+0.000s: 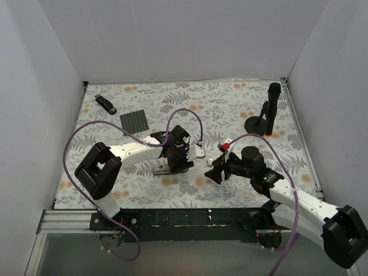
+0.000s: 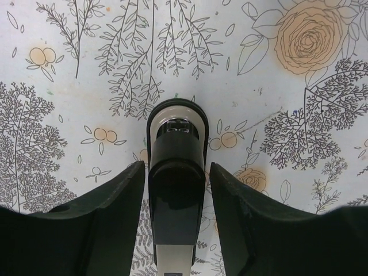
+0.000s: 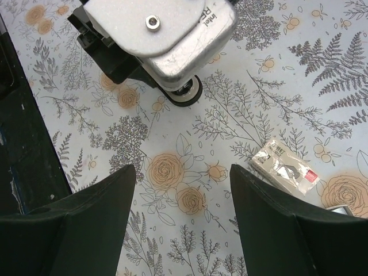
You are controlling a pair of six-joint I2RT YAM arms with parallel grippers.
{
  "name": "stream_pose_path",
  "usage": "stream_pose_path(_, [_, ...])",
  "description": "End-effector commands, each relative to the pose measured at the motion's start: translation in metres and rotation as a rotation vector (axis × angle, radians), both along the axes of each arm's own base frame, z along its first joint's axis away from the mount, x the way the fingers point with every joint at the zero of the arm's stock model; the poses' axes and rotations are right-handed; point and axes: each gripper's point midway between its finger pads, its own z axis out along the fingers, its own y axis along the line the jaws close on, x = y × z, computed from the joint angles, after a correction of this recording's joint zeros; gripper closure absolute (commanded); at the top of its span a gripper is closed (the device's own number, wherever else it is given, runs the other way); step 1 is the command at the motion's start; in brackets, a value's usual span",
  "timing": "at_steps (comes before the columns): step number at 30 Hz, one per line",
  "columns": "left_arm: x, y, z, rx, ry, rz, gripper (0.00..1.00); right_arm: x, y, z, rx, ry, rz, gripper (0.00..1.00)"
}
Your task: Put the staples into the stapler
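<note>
- Left gripper (image 2: 176, 169) open, straddling the stapler (image 2: 175, 138), whose rear is cut off.
- Staples box (image 3: 284, 172) lies right of the stapler.
- Right gripper (image 3: 183, 172) open, empty, near the box.

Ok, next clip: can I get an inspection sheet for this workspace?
Surface: floral cloth, lying flat.
Job's things: stapler between the left tool's fingers; staple box on the cloth near the right tool.
Clutter: black stand; grey square mat; slim black object at far left.
Grippers: left tool open, astride the stapler with thin gaps; right tool open, empty.
Cables: purple cables looping off both arms.
Surroundings: white walls on three sides.
</note>
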Motion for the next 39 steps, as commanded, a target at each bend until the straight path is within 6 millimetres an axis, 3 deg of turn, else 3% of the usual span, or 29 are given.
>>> stream_pose_path(1, [0.006,-0.013,0.018,-0.064,-0.013,-0.027,0.54,0.001,0.005,0.008,0.024,-0.049,0.025,0.25])
stream_pose_path(6, [0.001,-0.018,0.027,-0.111,-0.014,-0.049,0.72,0.002,0.006,0.007,0.029,-0.032,0.019,0.26])
stream_pose_path(11, [-0.007,-0.02,0.04,-0.169,-0.019,-0.071,0.85,0.004,0.011,0.009,0.045,0.002,0.012,0.27])
stream_pose_path(15, [-0.012,-0.026,0.061,-0.266,-0.063,-0.089,0.93,0.009,0.015,0.009,0.069,0.082,-0.039,0.29])
stream_pose_path(16, [-0.014,-0.027,0.075,-0.307,-0.087,-0.093,0.94,0.011,0.016,0.01,0.077,0.1,-0.057,0.29])
stream_pose_path(19, [-0.021,-0.026,0.086,-0.365,-0.112,-0.106,1.0,0.015,0.021,0.014,0.116,0.188,-0.117,0.29])
stream_pose_path(20, [-0.022,-0.028,0.098,-0.405,-0.138,-0.107,1.0,0.014,0.024,0.017,0.133,0.205,-0.114,0.29])
stream_pose_path(26, [-0.03,-0.028,0.117,-0.506,-0.185,-0.106,1.0,0.009,0.047,0.039,0.291,0.32,-0.094,0.3])
stream_pose_path(36, [-0.03,-0.029,0.112,-0.515,-0.184,-0.098,1.0,0.009,0.067,0.055,0.323,0.338,-0.078,0.3])
stream_pose_path(39, [-0.03,-0.031,0.116,-0.528,-0.19,-0.105,1.0,0.017,0.064,0.047,0.308,0.353,-0.143,0.35])
